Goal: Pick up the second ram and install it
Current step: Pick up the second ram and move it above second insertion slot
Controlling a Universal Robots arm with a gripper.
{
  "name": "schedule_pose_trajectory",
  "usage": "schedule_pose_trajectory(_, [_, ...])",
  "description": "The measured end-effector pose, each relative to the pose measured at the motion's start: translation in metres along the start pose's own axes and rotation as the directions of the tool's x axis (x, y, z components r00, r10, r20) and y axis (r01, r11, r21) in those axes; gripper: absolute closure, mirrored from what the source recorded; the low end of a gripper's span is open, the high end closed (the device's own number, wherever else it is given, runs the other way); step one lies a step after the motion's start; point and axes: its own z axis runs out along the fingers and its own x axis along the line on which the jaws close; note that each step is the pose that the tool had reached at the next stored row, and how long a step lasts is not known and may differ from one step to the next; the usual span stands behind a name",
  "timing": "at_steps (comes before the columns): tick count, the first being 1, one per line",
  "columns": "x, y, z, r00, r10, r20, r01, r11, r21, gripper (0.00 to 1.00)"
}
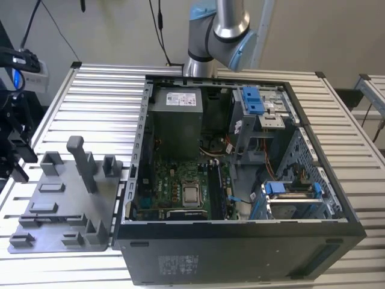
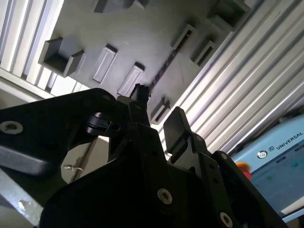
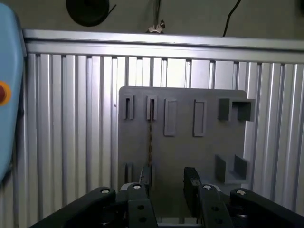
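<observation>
The second ram stands on edge in a slot of the grey moulded tray, showing as a thin dark line. In the second wrist view the ram runs as a thin strip across the tray. My gripper hangs well above the tray, open, with nothing between its fingers. The ram lines up just beside one of those fingers. In the second wrist view the gripper is open too. The exterior view has the tray at its left, beside the open computer case.
The case lies open on a ribbed aluminium table, with motherboard, power supply and blue drive-bay clips inside. The arm's joint rises behind the case. A blue pendant lies beside the tray.
</observation>
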Motion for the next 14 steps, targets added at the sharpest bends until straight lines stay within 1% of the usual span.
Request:
schedule_pose_trajectory(7, [0.0010, 0.0008, 0.0080, 1.0000, -0.001, 0.0000, 0.001, 1.0000, 0.0010, 0.58])
schedule_pose_trajectory(14, [0.0012, 0.0019, 0.0158, 0.9999, -0.016, 0.0001, 0.016, 0.9999, 0.0026, 0.58])
